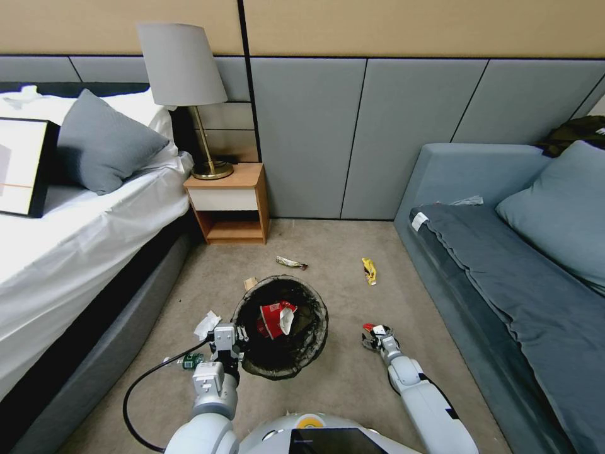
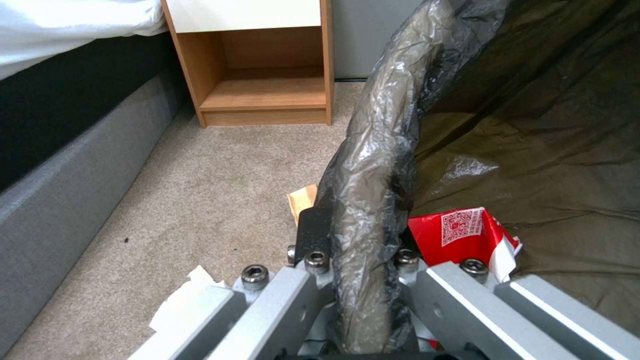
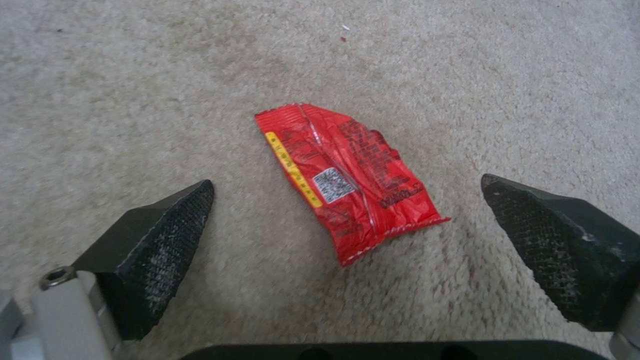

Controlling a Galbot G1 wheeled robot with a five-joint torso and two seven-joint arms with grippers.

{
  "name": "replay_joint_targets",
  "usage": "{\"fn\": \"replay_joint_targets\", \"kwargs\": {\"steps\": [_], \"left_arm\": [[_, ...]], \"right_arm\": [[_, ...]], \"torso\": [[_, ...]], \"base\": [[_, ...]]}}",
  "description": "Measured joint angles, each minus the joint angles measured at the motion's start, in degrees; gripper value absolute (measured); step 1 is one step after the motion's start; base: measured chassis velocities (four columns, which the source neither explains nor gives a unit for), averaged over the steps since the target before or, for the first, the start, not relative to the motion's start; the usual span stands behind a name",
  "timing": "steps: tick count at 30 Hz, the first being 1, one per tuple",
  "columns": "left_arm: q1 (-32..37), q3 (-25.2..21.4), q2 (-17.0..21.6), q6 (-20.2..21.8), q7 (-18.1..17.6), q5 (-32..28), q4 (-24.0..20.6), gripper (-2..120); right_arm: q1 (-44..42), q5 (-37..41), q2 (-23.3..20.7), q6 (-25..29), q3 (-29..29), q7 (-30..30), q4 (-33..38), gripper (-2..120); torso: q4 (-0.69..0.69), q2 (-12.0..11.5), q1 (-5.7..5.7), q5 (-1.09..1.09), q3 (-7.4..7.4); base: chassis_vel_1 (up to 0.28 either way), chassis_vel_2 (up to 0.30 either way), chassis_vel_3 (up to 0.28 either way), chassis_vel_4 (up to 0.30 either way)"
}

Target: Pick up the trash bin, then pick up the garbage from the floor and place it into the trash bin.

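The trash bin point(image 1: 310, 340), a round bucket lined with a dark bag, stands on the floor in front of me. My left gripper point(image 1: 228, 338) is shut on its near-left rim point(image 2: 373, 165), the bagged edge pinched between the fingers. A red-and-white wrapper point(image 1: 275, 317) lies inside the bin. My right gripper point(image 1: 376, 335) hangs low over the carpet to the right of the bin. It is open, its fingers point(image 3: 170, 235) standing on either side of a flat red wrapper point(image 3: 347, 182) on the floor.
More garbage lies on the carpet: a white tissue point(image 1: 207, 323), a green-labelled bottle point(image 1: 189, 360), brown paper point(image 1: 251, 283), a crumpled wrapper point(image 1: 291, 262) and a yellow wrapper point(image 1: 369, 270). The bed point(image 1: 69, 252) borders the left, a nightstand point(image 1: 230, 205) the back, a grey sofa point(image 1: 504, 284) the right.
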Motion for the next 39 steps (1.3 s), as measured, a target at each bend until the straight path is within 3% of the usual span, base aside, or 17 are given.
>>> {"fn": "replay_joint_targets", "kwargs": {"steps": [10,20,39], "left_arm": [[0.4,0.0,-0.2,-0.2,0.0,0.6,0.1,0],[0.8,0.0,-0.3,-0.4,0.0,0.9,0.1,0],[0.8,-0.5,0.0,-0.5,-0.2,0.4,-0.5,0]], "right_arm": [[1.7,-0.2,0.5,2.4,-0.1,-0.7,-3.4,66],[2.8,-0.3,0.5,3.5,-0.3,-0.9,-5.8,59],[1.8,-0.3,0.6,5.9,0.7,-1.2,-8.1,7]], "torso": [[0.01,0.0,0.0,0.01,-0.01],[0.01,0.0,0.0,0.0,-0.01],[0.06,0.0,0.0,0.04,0.0]], "base": [[0.0,0.0,0.0,0.0],[0.0,0.0,0.0,0.0],[0.0,0.0,0.0,0.0]]}}
